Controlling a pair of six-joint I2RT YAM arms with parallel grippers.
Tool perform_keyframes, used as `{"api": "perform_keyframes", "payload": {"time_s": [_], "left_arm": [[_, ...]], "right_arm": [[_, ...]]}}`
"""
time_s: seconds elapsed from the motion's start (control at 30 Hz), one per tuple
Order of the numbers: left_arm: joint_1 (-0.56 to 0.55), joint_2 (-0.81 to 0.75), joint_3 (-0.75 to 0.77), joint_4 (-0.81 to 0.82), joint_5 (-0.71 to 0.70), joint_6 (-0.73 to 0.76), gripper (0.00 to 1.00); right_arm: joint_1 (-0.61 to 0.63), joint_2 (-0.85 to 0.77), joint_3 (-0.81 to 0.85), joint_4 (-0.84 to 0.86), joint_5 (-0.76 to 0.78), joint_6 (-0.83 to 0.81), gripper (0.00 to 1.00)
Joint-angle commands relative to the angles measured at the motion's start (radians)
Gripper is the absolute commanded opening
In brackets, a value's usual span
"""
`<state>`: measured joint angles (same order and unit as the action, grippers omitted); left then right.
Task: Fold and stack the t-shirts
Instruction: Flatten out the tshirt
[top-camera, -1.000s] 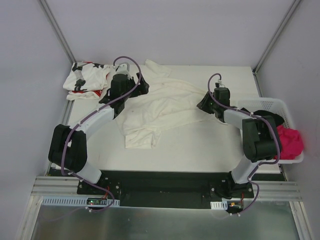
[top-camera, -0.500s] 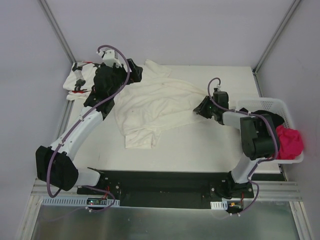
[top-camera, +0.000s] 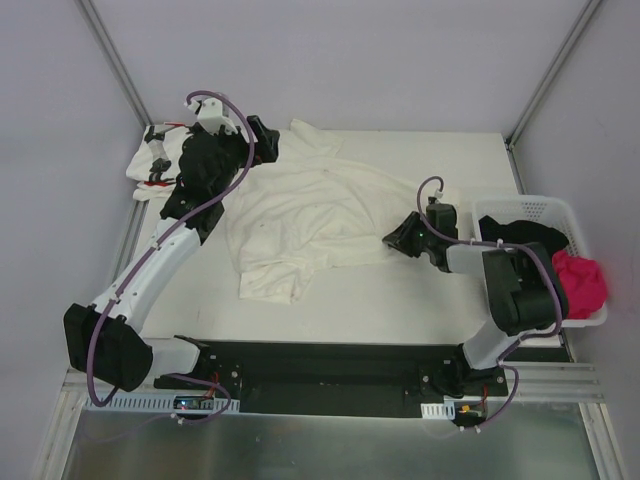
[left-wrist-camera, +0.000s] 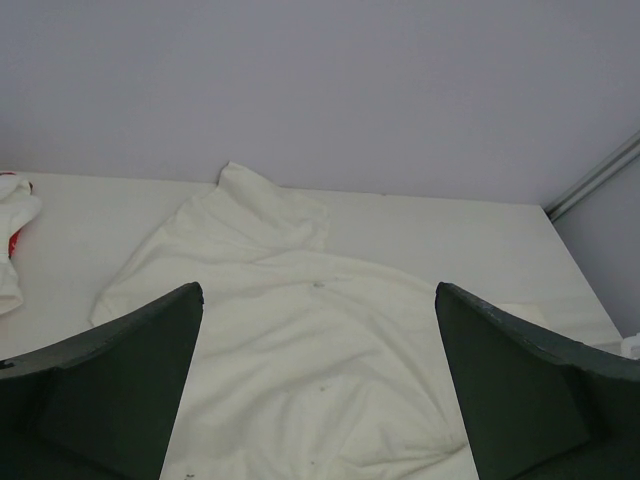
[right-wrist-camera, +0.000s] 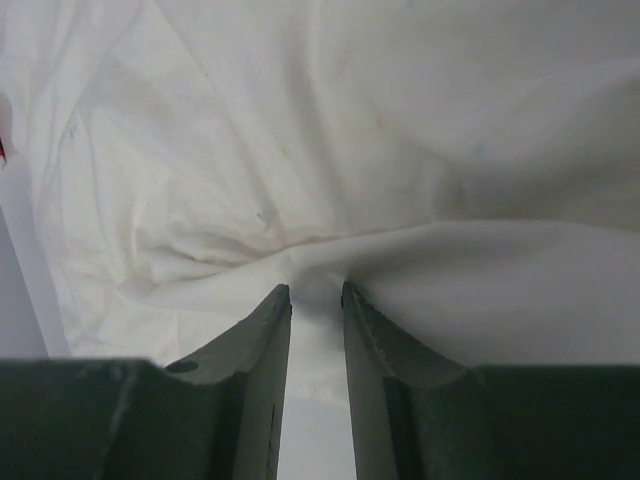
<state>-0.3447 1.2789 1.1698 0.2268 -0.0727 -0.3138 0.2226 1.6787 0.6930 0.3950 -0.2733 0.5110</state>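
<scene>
A large cream-white t-shirt (top-camera: 310, 215) lies rumpled across the middle of the table. My right gripper (top-camera: 394, 239) is low at the shirt's right edge and slightly open, with no fold gripped; in the right wrist view the cloth (right-wrist-camera: 330, 180) lies beneath the narrow gap at the gripper (right-wrist-camera: 315, 291). My left gripper (top-camera: 263, 136) hovers wide open over the shirt's far left part, and the shirt (left-wrist-camera: 300, 350) shows between its fingers (left-wrist-camera: 150, 360) with nothing held. The star-print t-shirt (top-camera: 150, 168) lies crumpled at the far left, partly hidden by the left arm.
A white perforated basket (top-camera: 528, 207) stands at the table's right edge, holding a pink cloth (top-camera: 580, 280) and a dark one (top-camera: 520, 235). Grey walls close in the back and both sides. An edge of the star-print shirt (left-wrist-camera: 12, 235) shows at the left.
My left arm has stretched out and swung its gripper toward the back left. My right gripper has pushed the shirt's right edge toward the near side, drawing the cloth flatter.
</scene>
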Motion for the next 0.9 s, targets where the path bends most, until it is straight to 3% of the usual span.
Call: {"api": "perform_keyframes", "payload": {"time_s": [0.0,0.3,0.5,0.73,0.87], "left_arm": [[0.01,-0.029,0.034,0.022,-0.024,0.033,0.99],[0.012,-0.032,0.011,0.039,-0.009,0.024,0.99],[0.012,-0.021,-0.007,0.062,0.02,0.004,0.99],[0.013,0.071,-0.025,0.091,0.095,-0.016,0.99],[0.013,0.083,-0.059,0.085,0.12,-0.036,0.99]], "right_arm": [[0.044,-0.14,-0.12,-0.109,0.009,0.032,0.3],[0.11,-0.517,-0.305,-0.353,0.049,0.052,0.31],[0.104,-0.665,-0.176,-0.484,0.18,-0.034,0.38],[0.055,-0.415,0.141,-0.444,0.256,-0.192,0.36],[-0.003,-0.13,0.31,-0.41,0.203,-0.236,0.34]]}}
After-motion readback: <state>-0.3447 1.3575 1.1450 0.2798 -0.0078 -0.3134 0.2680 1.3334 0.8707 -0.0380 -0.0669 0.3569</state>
